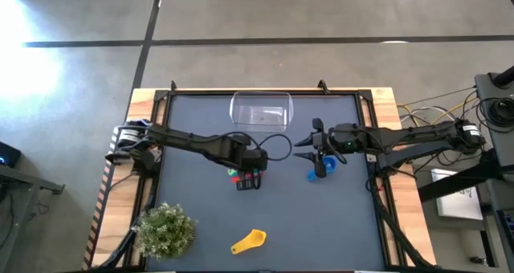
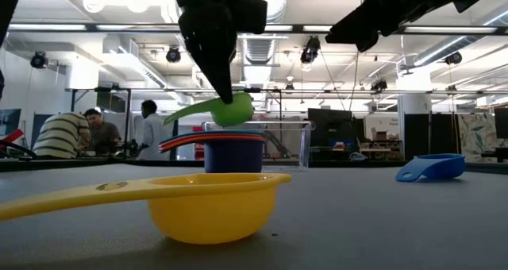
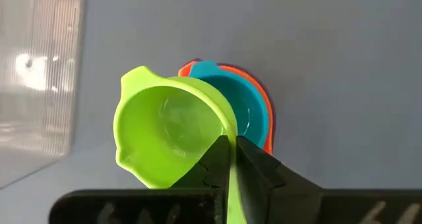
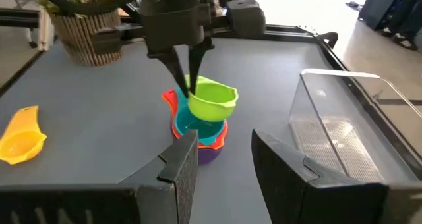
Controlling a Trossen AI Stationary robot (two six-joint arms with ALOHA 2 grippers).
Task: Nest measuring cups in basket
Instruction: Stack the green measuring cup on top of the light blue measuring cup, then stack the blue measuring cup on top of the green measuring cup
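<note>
My left gripper (image 2: 225, 91) is shut on a green measuring cup (image 2: 228, 109) just above a stack of nested cups (image 4: 198, 135) at the table's middle. The stack's top cup is teal (image 3: 245, 105), with orange and purple ones under it. A blue cup (image 1: 320, 169) sits alone on its base to the right, under my right gripper (image 4: 224, 159), which is open, raised and holds nothing. A yellow cup (image 1: 249, 241) rests on its bowl near the front edge. The clear basket (image 1: 261, 110) stands at the far edge. My left gripper pinches the green cup between its two shut fingers, at the rim where the handle joins the bowl (image 3: 223, 145). The fingers (image 2: 222, 79) come from above, slanting down. The cup is tilted and hangs just over the stack; whether it touches the teal cup I cannot tell.
A small potted plant (image 1: 165, 229) stands at the near left corner. Raised black rails (image 1: 148, 120) border the dark mat. Bare mat lies between the stack and the basket and around the yellow cup. People (image 2: 75, 135) sit in the room beyond the table.
</note>
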